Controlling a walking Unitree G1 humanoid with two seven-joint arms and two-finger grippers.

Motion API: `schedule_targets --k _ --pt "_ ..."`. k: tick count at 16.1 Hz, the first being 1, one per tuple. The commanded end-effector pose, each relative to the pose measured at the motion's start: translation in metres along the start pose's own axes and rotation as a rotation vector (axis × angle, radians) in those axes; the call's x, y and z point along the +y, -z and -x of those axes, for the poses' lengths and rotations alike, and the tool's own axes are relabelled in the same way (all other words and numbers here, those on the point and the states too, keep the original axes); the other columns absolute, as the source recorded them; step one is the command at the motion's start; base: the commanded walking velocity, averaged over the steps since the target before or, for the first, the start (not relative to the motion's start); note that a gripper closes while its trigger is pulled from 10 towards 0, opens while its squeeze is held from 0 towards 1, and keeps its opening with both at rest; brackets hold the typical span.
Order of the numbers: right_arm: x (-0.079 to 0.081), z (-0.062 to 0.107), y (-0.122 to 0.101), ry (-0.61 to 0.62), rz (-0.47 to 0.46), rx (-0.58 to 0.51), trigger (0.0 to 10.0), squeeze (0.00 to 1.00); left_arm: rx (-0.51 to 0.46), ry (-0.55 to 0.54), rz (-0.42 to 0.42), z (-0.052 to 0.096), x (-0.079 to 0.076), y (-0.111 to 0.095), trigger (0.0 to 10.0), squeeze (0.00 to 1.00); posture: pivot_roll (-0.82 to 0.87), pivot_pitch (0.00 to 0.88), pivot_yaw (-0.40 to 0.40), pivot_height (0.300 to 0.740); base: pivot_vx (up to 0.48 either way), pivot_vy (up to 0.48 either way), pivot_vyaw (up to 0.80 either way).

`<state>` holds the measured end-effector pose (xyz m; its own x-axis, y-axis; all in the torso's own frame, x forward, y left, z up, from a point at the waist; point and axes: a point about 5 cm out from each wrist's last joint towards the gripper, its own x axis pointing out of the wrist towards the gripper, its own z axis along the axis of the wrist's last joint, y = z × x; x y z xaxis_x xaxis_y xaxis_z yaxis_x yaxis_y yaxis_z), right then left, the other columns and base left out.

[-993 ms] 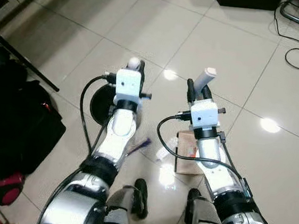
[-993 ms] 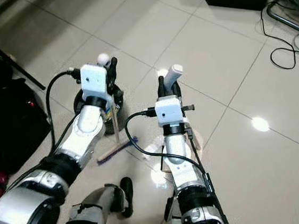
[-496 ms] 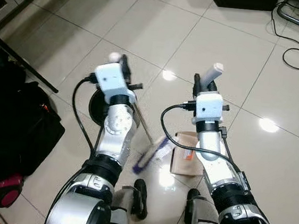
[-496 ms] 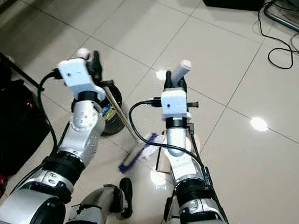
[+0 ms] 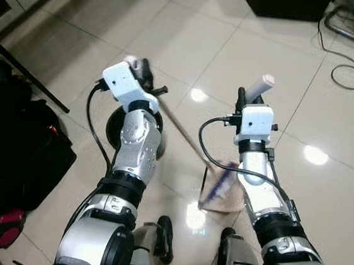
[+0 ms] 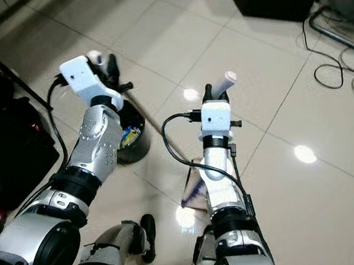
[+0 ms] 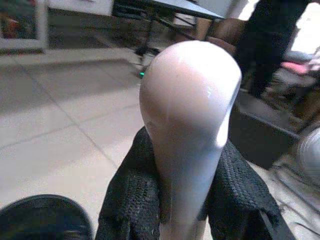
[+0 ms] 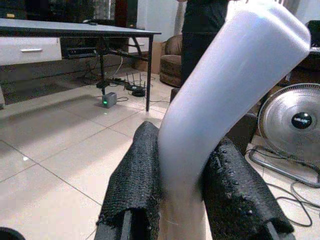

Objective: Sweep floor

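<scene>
Broom (image 5: 183, 133): I've got it in the left end effector (image 5: 139, 71), fingers (image 7: 132, 200) clamped on the rounded top of the handle, seen close in the left wrist view. The stick runs diagonally from that grip, down and to my right, across the floor (image 5: 193, 39) tiles. The purple bristle head (image 5: 217, 186) sits low, right at the flat tan piece (image 5: 225, 201) on the floor in front of my feet. I read that piece as the dustpan tray, but it's mostly hidden by my right arm, so I'm not certain.

Further left: black bags (image 5: 17, 147) piled by the left edge, and a round black bin (image 6: 129, 137) with something coloured inside, just beside my left forearm.

Right end effector (image 5: 248, 103): fingers (image 8: 137, 185) closed on a pale tube handle (image 5: 259, 87) that sticks up and bends at the top. Probably the dustpan's handle, since it stands directly over the tan piece.

Far right, top: black cables (image 5: 352, 62) on the tiles, well apart from the work.

Step, as I judge it: mid-stroke, brush head drawn in toward the pan. I can't make out any debris at this resolution.

Next move calls for keeping the pan edge flat on the tile, then a short pull of the bristles onto it. Watch that the stick doesn't foul my right forearm, since they cross close there.
</scene>
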<state>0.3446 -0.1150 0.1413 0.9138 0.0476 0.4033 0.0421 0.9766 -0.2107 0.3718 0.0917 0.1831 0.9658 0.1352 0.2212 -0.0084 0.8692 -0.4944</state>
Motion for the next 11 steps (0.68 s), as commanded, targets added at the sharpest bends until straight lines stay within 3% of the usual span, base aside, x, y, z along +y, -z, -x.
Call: schedule_targets --k 1,2,3,4,7,9,11 --pt "0.003 -0.001 -0.001 -0.007 -0.038 0.009 10.0 0.00 0.008 0.171 0.175 0.007 -0.068 -0.002 10.0 0.00 0.01 0.139 0.135 0.740 0.000 0.000 0.00" --pt "0.001 -0.002 -0.002 -0.008 -0.037 0.005 10.0 0.00 -0.003 0.203 0.153 0.005 -0.068 -0.006 10.0 0.00 0.01 0.132 0.133 0.740 0.000 0.000 0.00" --pt "-0.003 -0.004 -0.002 -0.007 -0.039 0.003 10.0 0.00 -0.031 0.262 0.078 0.001 -0.065 -0.014 10.0 0.00 0.02 0.122 0.127 0.740 0.000 0.000 0.00" --pt "-0.008 -0.005 -0.002 0.002 -0.043 0.003 10.0 0.00 -0.093 0.375 -0.057 -0.004 -0.067 -0.027 10.0 0.00 0.02 0.113 0.122 0.740 0.000 0.000 0.00" --pt "-0.030 0.000 0.001 0.089 -0.075 0.009 10.0 0.00 -0.227 0.479 -0.168 -0.014 -0.056 -0.074 10.0 0.00 0.03 0.068 0.116 0.740 0.000 0.000 0.00" --pt "-0.046 0.009 0.001 0.136 -0.100 0.002 10.0 0.00 -0.227 0.540 -0.267 -0.017 -0.042 -0.099 10.0 0.00 0.04 0.032 0.118 0.740 0.000 0.000 0.00" --pt "-0.057 0.016 0.000 0.146 -0.107 -0.002 10.0 0.00 -0.188 0.569 -0.335 -0.015 -0.032 -0.107 10.0 0.00 0.04 0.013 0.122 0.740 0.000 0.000 0.00"
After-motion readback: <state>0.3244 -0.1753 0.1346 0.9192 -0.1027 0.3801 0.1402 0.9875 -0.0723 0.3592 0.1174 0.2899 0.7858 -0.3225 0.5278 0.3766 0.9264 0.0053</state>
